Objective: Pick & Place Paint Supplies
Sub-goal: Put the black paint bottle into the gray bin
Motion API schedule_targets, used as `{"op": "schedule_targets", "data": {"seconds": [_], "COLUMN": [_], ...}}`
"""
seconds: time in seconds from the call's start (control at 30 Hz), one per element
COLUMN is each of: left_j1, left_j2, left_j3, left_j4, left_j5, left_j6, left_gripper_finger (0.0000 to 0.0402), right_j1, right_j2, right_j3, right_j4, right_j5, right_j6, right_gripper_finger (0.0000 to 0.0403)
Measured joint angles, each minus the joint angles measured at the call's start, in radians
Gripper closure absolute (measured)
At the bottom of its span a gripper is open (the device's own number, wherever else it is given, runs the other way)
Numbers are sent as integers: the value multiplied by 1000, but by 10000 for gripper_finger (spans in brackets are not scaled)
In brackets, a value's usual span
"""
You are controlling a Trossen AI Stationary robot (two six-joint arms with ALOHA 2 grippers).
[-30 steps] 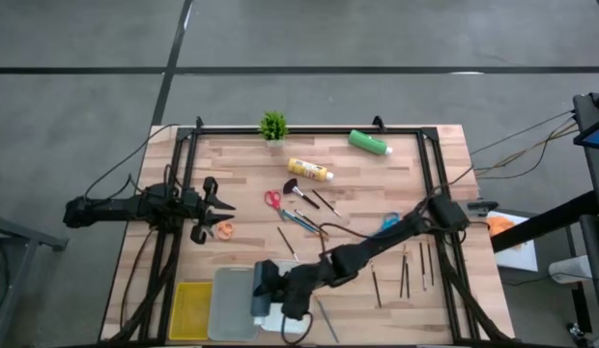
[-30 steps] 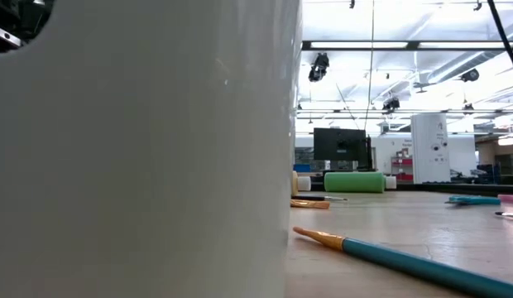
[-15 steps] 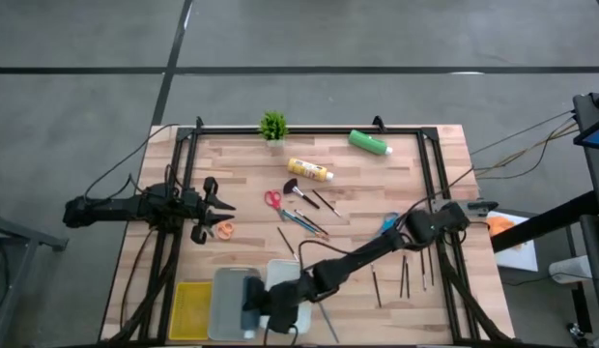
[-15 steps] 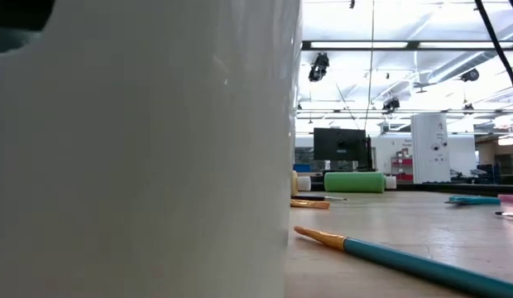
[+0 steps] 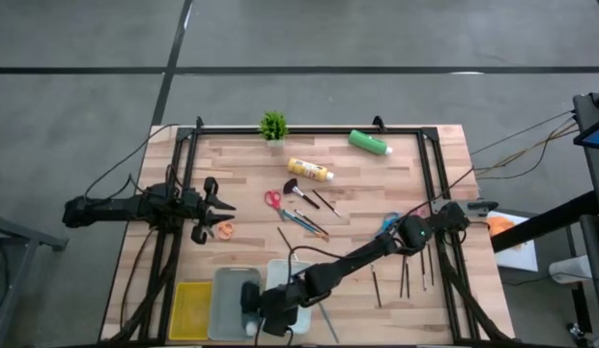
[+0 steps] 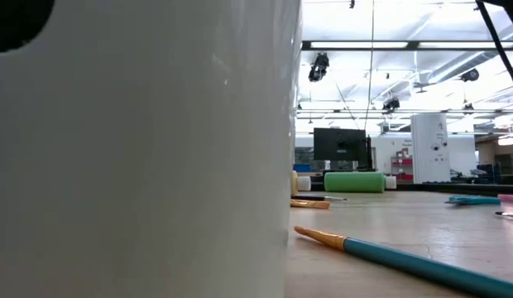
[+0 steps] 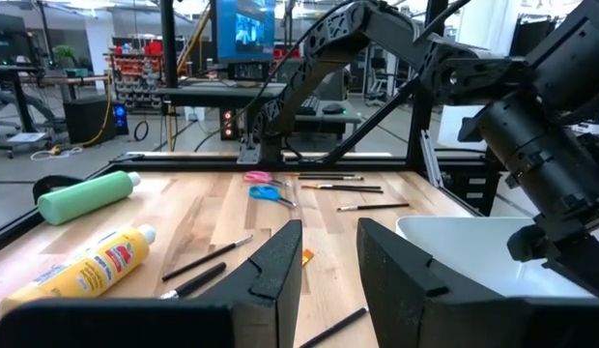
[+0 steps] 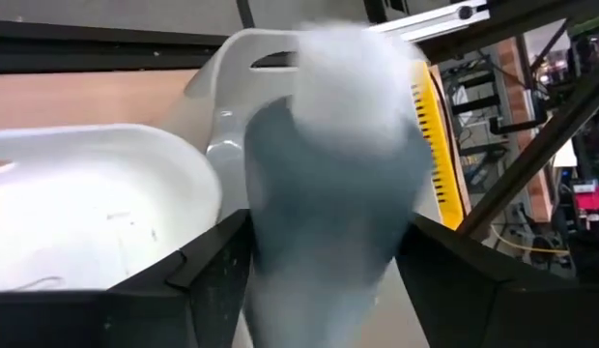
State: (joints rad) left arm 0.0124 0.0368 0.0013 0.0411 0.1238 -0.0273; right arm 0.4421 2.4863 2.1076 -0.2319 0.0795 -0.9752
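My right gripper reaches to the near left over the grey tray. In its wrist view a grey-blue paint bottle with a white cap shows smeared between its spread fingers. My left gripper waits open at the table's left edge, next to orange scissors. On the table lie a green bottle, a yellow bottle, red scissors, blue scissors, brushes and dark pencils. My right gripper has the grey-blue bottle's body between its two fingers, which slant down from the table's right side. The bottle is smeared while the fingers show sharp. Whether they touch it, I cannot tell.
A yellow tray and a white tray flank the grey one at the near edge. A potted plant stands at the far edge. The white tray's wall fills the low view's left; a teal brush lies beside it.
My right gripper has gone down and toward the table's near left corner with the grey-blue bottle, from over the white tray to over the grey tray. The white tray now shows uncovered behind it.
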Motion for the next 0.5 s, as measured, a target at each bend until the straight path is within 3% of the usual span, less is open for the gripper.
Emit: {"op": "schedule_targets", "data": {"seconds": [0.5], "left_j1": [0], "left_j2": [0], "left_j3": [0], "left_j4": [-1], "left_j5": [0], "left_j6": [0], "left_gripper_finger": [297], "right_j1": [-4], "right_j2": [-3], "right_j3": [57], "right_j4": [-37], "right_j5": [-1], "right_j6": [7], "right_gripper_finger": [158]}}
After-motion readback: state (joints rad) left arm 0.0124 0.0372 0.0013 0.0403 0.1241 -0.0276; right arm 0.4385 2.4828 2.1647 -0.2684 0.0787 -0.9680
